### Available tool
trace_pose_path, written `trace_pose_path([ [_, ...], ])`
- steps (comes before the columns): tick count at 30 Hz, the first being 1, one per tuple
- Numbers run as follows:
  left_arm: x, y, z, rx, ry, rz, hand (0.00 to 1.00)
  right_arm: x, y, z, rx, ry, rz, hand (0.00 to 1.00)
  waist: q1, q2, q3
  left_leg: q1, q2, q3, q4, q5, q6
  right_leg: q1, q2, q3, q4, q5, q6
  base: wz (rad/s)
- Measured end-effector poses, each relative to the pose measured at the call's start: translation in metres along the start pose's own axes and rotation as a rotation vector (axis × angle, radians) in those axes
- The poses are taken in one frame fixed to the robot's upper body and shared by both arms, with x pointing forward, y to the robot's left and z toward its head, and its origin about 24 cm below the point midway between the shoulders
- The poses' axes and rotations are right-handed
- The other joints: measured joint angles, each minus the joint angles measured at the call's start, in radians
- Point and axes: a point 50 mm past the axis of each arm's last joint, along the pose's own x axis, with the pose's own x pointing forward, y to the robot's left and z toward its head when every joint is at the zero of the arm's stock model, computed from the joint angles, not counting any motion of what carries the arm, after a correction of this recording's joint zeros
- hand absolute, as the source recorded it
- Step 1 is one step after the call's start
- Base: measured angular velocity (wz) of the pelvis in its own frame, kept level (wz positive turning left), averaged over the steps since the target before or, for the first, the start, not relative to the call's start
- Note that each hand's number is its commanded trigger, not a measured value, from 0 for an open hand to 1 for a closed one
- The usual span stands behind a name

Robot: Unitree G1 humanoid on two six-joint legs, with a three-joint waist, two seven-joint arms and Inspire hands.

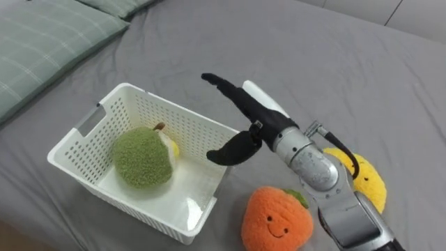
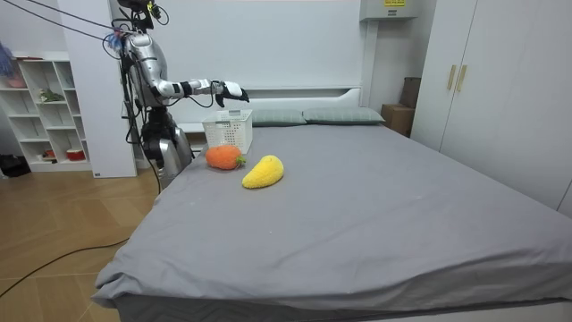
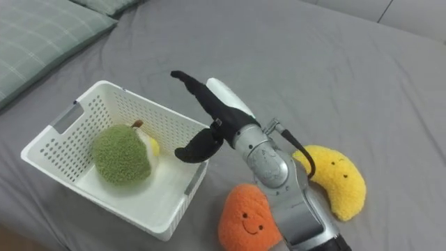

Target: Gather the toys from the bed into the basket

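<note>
Two plush toys lay nearest on the grey bed point(image 1: 334, 70): an orange toy point(image 1: 277, 219) with a smiling face at the lower centre of the frame, and a yellow toy point(image 1: 366, 180) to its right, partly behind the forearm. Left of them stood the white basket point(image 1: 77, 150), with a round green toy point(image 1: 143, 157) lying inside it. The right hand point(image 1: 252, 115) hovered above the basket's right rim, fingers straight and spread wide from the thumb, holding nothing. Farther off, in the upper left corner, lay a green checked pillow point(image 1: 42, 49). In the room view the robot stood at the bed's side, on the room view's left.
</note>
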Motion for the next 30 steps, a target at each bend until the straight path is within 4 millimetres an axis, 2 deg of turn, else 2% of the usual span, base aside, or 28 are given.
trace_pose_path([
  [3,0.0,0.001,-0.003,-0.011,0.007,0.005,0.0,-0.003,-0.001,-0.005,0.001,0.02,-0.01,0.0,-0.004,-0.003,-0.0027,0.002,0.0,0.0,0.004,0.0,0.0,0.001,0.001,0.01,0.0,0.0,0.001,-0.01],
  [7,-0.001,0.005,-0.007,-0.046,0.017,0.019,0.0,-0.008,-0.02,-0.01,0.002,0.03,-0.108,0.0,-0.014,-0.005,-0.0037,0.004,0.0,-0.003,0.006,0.001,0.001,0.003,0.0,0.009,0.001,0.001,0.001,0.0],
  [14,-0.003,0.009,-0.018,-0.071,0.045,0.036,0.0,-0.024,-0.049,-0.029,0.03,0.087,-0.284,0.0,-0.056,-0.003,0.0022,0.031,0.0,-0.001,-0.004,0.0,0.001,0.028,-0.005,0.01,0.0,0.001,0.002,-0.01],
  [22,-0.004,0.011,-0.023,-0.077,0.059,0.05,0.0,-0.039,-0.057,-0.05,0.03,0.172,-0.36,0.0,-0.104,-0.011,-0.0014,0.035,-0.001,-0.001,-0.005,0.0,0.001,0.031,-0.003,0.013,0.0,0.001,0.002,0.0],
  [27,-0.006,0.015,-0.033,-0.092,0.083,0.066,0.0,-0.049,-0.073,-0.067,0.02,0.241,-0.454,0.0,-0.11,-0.019,-0.0023,0.036,-0.001,-0.001,-0.008,0.0,0.001,0.03,-0.001,0.014,-0.001,0.001,0.002,0.0],
  [30,-0.008,0.018,-0.041,-0.09,0.102,0.091,0.0,-0.054,-0.076,-0.081,0.029,0.3,-0.493,0.0,-0.112,-0.023,-0.0006,0.037,-0.001,0.0,-0.008,0.0,0.001,0.031,-0.003,0.013,-0.001,0.001,0.002,0.0],
])
